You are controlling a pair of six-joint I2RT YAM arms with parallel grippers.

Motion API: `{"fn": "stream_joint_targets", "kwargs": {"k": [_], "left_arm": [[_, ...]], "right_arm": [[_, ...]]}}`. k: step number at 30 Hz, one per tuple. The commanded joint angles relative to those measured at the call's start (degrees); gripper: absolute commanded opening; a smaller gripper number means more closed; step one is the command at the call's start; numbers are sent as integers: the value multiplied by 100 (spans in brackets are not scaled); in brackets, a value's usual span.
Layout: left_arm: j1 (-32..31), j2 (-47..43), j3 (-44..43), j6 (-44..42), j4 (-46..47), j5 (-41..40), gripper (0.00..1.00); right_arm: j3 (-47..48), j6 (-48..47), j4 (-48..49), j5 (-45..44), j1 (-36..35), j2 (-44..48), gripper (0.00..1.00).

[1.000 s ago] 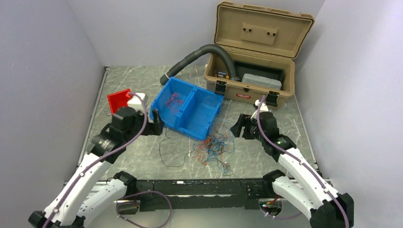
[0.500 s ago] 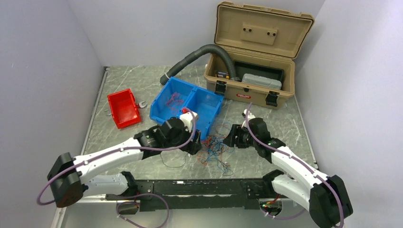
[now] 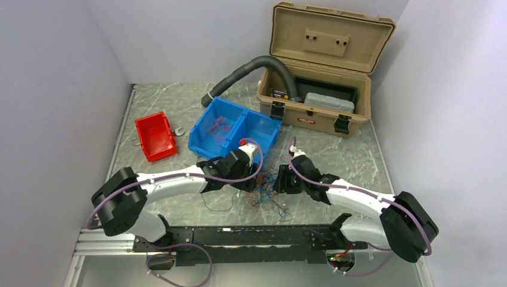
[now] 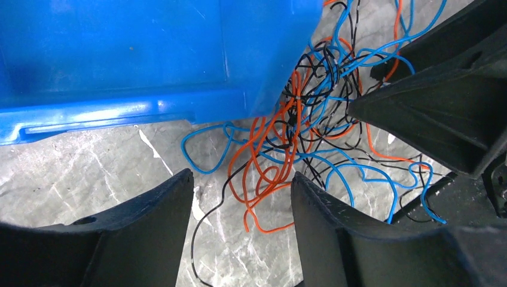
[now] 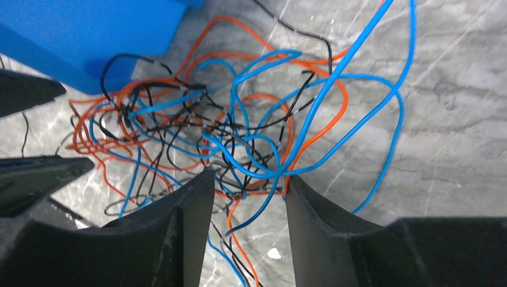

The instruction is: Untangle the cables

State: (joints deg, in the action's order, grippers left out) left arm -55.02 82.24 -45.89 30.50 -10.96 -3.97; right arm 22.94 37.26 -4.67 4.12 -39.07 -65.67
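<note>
Though tangled, one cables [image 4: 287, 128] heap between left pincer [image 4: 241, 179] and right pincer [image 5: 248, 179], both agape.

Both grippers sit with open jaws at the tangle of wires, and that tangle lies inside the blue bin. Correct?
Not quite. The tangle of wires lies on the table, just outside the blue bin, not inside it; the top external view shows this. The left gripper and right gripper do have open jaws at it.

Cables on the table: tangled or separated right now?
Tangled. The red, blue and black cables loop through one another in a single clump beside the blue bin.
</note>
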Motion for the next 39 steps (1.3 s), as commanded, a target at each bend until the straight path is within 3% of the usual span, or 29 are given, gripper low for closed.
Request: {"fn": "stream_joint_targets", "kwargs": {"k": [1,6,9,12,16,21,24,30,35,39], "left_arm": [[-69,159,-236,162,322,-164,63],[-115,340,-273,248,316,-317,62],[-161,380,-223,348,386,-456,55],[-176,373,-106,471,489,-562,27],[-175,313,-95,671,162,-976,0],[-171,12,-25,911,-678,-1744,0],[-136,-375,89,1141,-1232,-2329,0],[397,-1569,844,1423,-1592,-2390,0],[892,-2858,1533,1457,-1442,-2235,0],[945,-3387,1757,1154,-1109,-1994,0]], "right_arm": [[389,225,-119,-1044,-160,-83,47],[722,340,-579,-1978,-546,-351,43],[912,477,-807,-2474,-825,-590,41],[1028,617,-946,-2752,-980,-779,36],[1296,973,-1584,-3379,-1036,-1086,29],[1908,2038,-3327,-4619,-1034,-1575,31],[1933,2495,-3799,-4803,-829,-1578,35],[1243,2294,-3333,-4150,569,-472,35],[1019,2128,-3366,-4310,1241,729,36],[959,866,-2564,-3498,1314,1306,36]]}}
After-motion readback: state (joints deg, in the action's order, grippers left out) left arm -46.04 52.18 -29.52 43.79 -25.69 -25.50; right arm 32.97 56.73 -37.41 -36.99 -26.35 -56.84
